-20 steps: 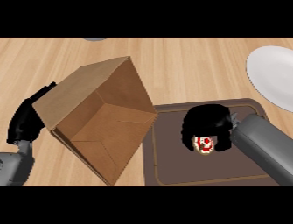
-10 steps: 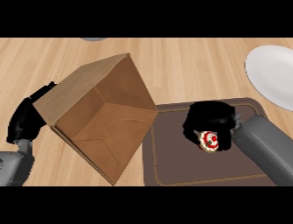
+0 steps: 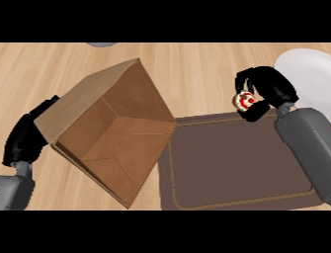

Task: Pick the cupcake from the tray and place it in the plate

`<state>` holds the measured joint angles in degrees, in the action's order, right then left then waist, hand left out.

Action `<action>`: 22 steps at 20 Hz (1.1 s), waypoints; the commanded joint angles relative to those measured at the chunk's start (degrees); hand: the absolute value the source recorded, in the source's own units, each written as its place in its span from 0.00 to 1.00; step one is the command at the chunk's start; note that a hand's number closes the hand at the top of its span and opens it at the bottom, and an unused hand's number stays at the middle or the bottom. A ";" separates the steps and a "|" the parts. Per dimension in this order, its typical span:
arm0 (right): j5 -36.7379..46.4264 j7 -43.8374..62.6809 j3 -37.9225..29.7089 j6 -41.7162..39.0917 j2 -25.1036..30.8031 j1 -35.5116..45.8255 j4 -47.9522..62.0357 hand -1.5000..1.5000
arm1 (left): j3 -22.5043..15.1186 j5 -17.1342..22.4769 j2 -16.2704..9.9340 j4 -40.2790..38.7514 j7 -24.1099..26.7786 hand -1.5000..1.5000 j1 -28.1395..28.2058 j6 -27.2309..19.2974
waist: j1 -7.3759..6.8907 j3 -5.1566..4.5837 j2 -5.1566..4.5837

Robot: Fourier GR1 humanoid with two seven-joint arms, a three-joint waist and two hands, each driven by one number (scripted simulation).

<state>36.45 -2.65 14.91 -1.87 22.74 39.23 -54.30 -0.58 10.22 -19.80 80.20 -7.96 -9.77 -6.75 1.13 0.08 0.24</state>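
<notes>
While the robot's black right hand (image 3: 264, 89) is curling its fingers (image 3: 254, 112) round the small white-and-red cupcake (image 3: 244, 100), that cupcake is sitting up off the dark brown rectangular tray (image 3: 233, 168), hanging over the tray's far edge where it meets the light wooden desk (image 3: 189, 64). Only a patch of its frosted top is showing between the fingers; the rest is hiding inside the hand, so nothing can be said about how upright it is sitting. What matters for the coming move is that the round white plate (image 3: 321, 81) is lying to the right of the hand and slightly farther away, near it, with part of its rim running out of view at the right. The right hand is by far the nearer one to the plate, and the carry looks to be most of the way done, judging by how things are lying; a short sideways shift and a lowering would seem to be what is left. On the left, the left hand (image 3: 28, 136) is showing behind a big open brown cardboard box (image 3: 113, 133) that is tilted beside the tray; whether its fingers are spread or curled cannot be told. A grey object (image 3: 101, 44) is peeking in at the desk's far edge.
</notes>
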 commanded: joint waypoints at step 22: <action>8.81 23.21 -23.74 35.57 5.47 6.87 15.38 1.00 | 0.20 -2.18 2.66 -3.66 2.12 0.50 -0.99 2.99 | -1.76 -0.06 -0.55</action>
<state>46.43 23.77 -5.93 31.50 26.97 46.71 -43.97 -1.51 7.93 -17.04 79.01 -7.62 -10.28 -5.41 -0.52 0.07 -0.12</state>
